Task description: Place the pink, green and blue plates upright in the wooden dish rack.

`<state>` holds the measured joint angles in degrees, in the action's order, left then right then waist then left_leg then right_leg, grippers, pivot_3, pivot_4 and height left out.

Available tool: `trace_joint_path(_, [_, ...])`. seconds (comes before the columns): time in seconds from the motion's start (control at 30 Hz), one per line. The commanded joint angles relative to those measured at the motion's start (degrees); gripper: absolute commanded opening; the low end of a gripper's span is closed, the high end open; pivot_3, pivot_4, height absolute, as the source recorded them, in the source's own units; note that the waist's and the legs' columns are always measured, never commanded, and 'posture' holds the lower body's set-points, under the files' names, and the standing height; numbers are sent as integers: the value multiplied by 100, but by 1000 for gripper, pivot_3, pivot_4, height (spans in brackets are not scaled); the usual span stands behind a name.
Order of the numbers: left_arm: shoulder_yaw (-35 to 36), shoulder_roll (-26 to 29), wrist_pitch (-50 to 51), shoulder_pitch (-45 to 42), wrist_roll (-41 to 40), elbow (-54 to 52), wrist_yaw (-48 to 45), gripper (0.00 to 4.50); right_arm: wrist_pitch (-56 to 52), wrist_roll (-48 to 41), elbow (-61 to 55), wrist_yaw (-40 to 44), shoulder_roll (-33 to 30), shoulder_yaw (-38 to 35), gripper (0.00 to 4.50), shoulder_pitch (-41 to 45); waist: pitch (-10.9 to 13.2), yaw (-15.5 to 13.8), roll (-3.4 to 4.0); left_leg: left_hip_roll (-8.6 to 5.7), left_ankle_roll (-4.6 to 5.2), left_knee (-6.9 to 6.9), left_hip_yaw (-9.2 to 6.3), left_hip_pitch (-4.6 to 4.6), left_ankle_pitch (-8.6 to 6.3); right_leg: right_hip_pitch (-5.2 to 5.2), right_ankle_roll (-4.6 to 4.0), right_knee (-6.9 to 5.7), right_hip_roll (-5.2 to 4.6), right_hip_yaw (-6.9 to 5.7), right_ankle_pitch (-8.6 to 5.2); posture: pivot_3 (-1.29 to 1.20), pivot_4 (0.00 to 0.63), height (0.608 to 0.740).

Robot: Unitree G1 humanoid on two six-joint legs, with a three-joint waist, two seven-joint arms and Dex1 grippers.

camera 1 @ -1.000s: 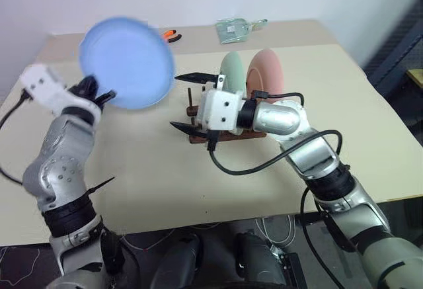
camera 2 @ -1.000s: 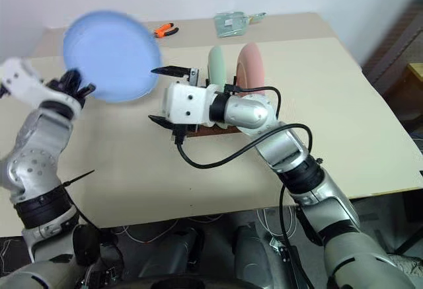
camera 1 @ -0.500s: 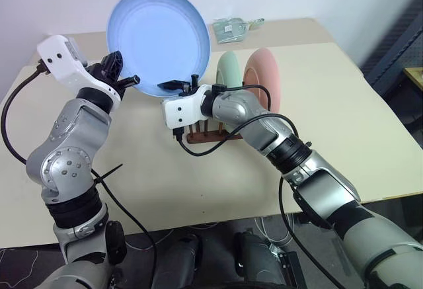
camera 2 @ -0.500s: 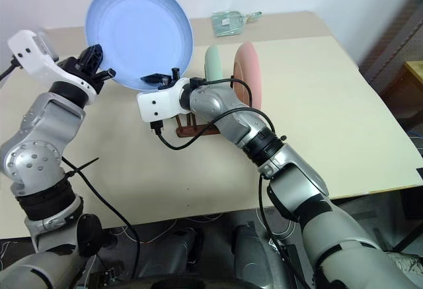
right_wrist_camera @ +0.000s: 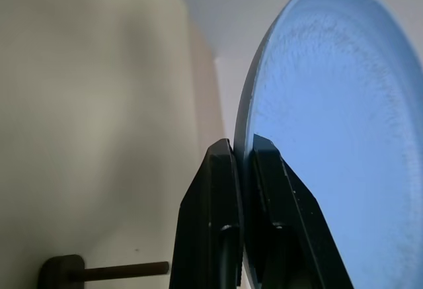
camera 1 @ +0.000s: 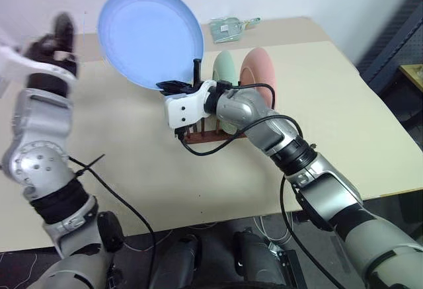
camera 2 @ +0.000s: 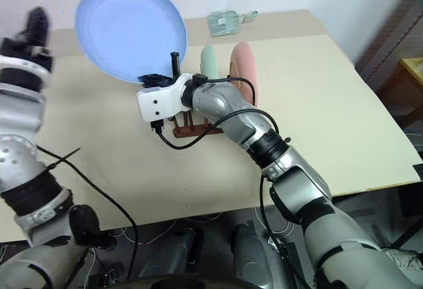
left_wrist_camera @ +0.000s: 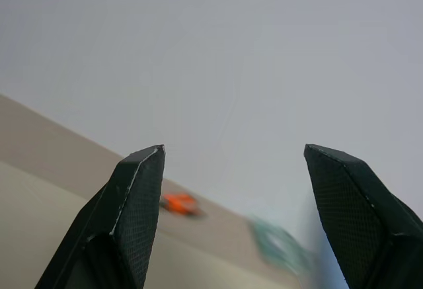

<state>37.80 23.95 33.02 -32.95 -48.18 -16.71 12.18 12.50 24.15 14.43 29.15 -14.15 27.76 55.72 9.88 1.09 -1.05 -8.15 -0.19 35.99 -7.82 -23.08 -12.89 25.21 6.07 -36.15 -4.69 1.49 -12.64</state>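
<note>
Two plates (camera 1: 246,77) stood in the rack (camera 1: 211,133) mid-table (camera 1: 330,104); a third plate (camera 1: 149,34) hung left of them.

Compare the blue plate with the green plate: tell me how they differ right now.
The blue plate is held up in the air, pinched at its rim by the right gripper; the green plate stands in the wooden dish rack. The blue plate shows its broad face; the green plate is turned nearly edge-on. Both are round, matte and pale.
</note>
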Motion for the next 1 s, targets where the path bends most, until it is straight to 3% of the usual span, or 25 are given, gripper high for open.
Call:
trace_joint_path(0.03, [74,383,-551,575,634,179,-575,3587,92,-832,-775,199,115,-523,0,-156,0,-13,1,0,0,-1,0,0,0,0,0,0,0,0,0,0,150,740])
trace_joint_path(0.2, [-892,598,-1454,2107,1901,241,-1763,3587,-1626,-3535,-2392,769,708,-1397,0,-845,1,-53,4,0,4,-2,-2,0,-3,-7,-2,4,-2,0,0,0,150,740])
trace_joint_path(0.3, [-1803,248,-1895,2954,2442,-37,-2169,3587,-3656,-5880,-3534,383,988,-1927,0,-1529,-2,-67,10,0,50,-2,-10,4,-32,-20,-6,12,-2,-1,1,0,150,740])
trace_joint_path(0.4, [-2494,5,-2252,3437,2909,-114,-2459,3587,-4672,-6967,-4020,-223,1137,-2187,0,-1965,0,-55,14,0,48,-5,-10,21,-44,-35,-7,14,-4,2,0,0,150,740])
trace_joint_path(0.57, [-3157,-101,-2643,3802,3414,23,-2875,3587,-5242,-7554,-4129,-839,1226,-2399,0,-2093,1,-23,34,19,45,-10,0,22,-40,-17,-30,5,-3,3,-2,0,150,740])
trace_joint_path(1.0, [-3267,-210,-2577,4026,3466,-203,-3235,3587,-5528,-7796,-3834,-1891,1535,-2564,0,-2292,1,-34,36,22,44,-17,1,26,-40,-18,-32,7,-2,-2,-4,0,150,740])
